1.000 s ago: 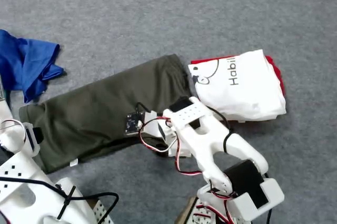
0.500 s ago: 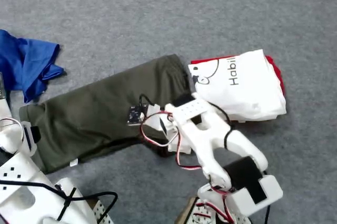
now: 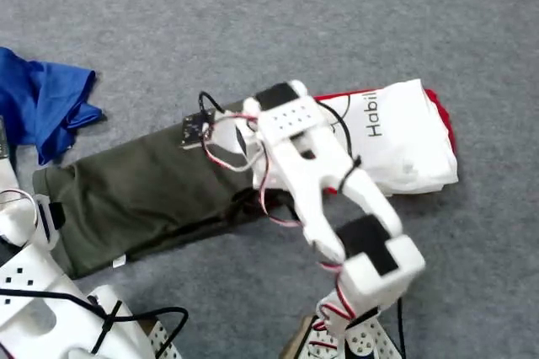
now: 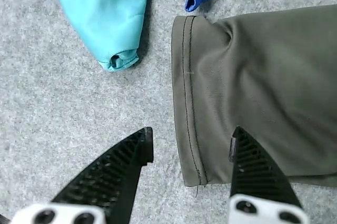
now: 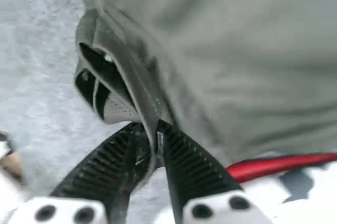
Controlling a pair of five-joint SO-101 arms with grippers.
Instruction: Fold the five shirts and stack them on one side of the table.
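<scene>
Right jaws pinch the olive shirt [image 5: 237, 50] — left jaws spread over it.

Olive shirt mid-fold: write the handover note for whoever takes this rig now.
Right gripper: shut on an edge of the olive shirt, next to the stack.
Left gripper: open, over that shirt's opposite hem corner.
Done: white shirt folded, lying on the red shirt.
Left: finish the olive fold; fold the crumpled blue shirt and teal shirt; stack all five on one side.
</scene>
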